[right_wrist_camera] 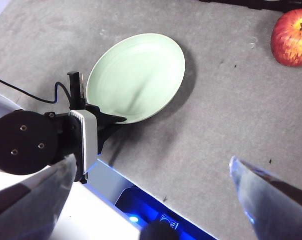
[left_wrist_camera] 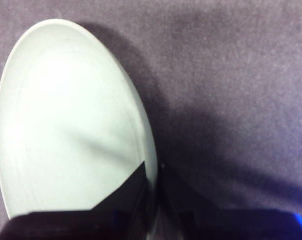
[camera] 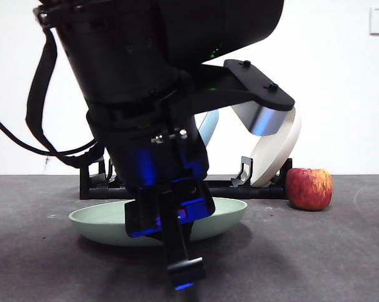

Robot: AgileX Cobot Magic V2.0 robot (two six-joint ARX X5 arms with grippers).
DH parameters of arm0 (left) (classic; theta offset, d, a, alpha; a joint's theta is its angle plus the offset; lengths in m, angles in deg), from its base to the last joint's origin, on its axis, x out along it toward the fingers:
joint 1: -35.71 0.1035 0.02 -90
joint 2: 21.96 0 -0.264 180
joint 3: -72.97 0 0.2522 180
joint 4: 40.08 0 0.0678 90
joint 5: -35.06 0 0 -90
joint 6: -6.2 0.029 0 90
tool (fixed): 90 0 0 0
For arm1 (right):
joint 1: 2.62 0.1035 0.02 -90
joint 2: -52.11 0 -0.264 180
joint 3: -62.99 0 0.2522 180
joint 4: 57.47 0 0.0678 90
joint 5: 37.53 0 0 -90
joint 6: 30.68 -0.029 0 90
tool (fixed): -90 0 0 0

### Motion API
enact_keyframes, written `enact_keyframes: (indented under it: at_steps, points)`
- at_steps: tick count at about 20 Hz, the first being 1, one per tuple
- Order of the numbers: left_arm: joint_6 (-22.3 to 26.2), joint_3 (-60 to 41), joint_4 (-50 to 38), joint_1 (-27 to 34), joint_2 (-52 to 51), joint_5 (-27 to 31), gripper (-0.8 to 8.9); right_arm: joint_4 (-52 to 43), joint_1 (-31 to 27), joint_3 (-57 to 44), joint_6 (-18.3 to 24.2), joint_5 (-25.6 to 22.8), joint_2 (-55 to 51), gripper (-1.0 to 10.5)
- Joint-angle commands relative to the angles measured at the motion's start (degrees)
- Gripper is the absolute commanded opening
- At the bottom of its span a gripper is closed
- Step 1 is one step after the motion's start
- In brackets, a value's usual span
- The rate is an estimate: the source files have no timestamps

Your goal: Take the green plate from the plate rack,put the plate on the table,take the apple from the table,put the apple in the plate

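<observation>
Left hand down low at the near rim of the green plate, black jaws straddling that rim, one inside the bowl and one outside under the lip. Pinched tight on the rim. Plate tilted slightly at the tabletop, bowl up, stretching away from the left hand's jaws.

Right hand high above, jaws spread wide, nothing between them. Below and ahead of it, the green plate with the left hand at its edge. Apple well off from the plate, toward the far corner of the right hand's view, resting on bare tabletop.

Behind the left hand, the plate rack running low and black across the tabletop. Cream-white plate leaning upright in the rack's end slot; sliver of a blue plate just beside the arm, mostly hidden. Apple just past the rack's end, close to it.
</observation>
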Motion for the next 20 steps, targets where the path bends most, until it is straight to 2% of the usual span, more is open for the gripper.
enact_keyframes:
  at_steps: [1,3,4,6,9,12,17,20]
  points:
    - [-1.2,-0.2,-0.3,-0.2,0.5,-1.5,0.85,-0.1,0.0,0.2,-0.4,0.1,0.0,7.2]
    - [-1.2,0.0,0.2,-0.2,0.5,-1.4,2.65,-0.1,0.0,0.2,-0.4,0.1,0.0,7.2]
    - [-1.2,0.1,0.2,-0.2,0.5,-1.3,2.85,-0.1,0.0,0.2,-0.6,0.1,0.0,7.2]
    - [-1.3,0.4,0.8,-0.2,0.2,-1.3,2.85,-0.1,0.0,0.2,-0.8,0.1,0.0,7.2]
    - [-1.4,4.1,6.9,-0.2,-1.4,-1.2,2.86,-0.2,0.0,0.2,-0.8,0.1,0.0,7.2]
    - [-5.4,10.1,14.0,-0.2,-5.0,-3.9,2.89,-0.8,0.0,0.2,-0.9,-0.3,0.6,7.2]
    - [-13.2,21.1,26.0,-0.2,-12.5,-14.8,2.88,-11.5,0.1,0.2,-3.7,-7.9,5.1,7.2]
    - [-15.5,27.1,31.5,-0.2,-17.6,-16.2,2.87,-19.2,0.1,0.2,-4.6,-11.2,11.7,7.2]
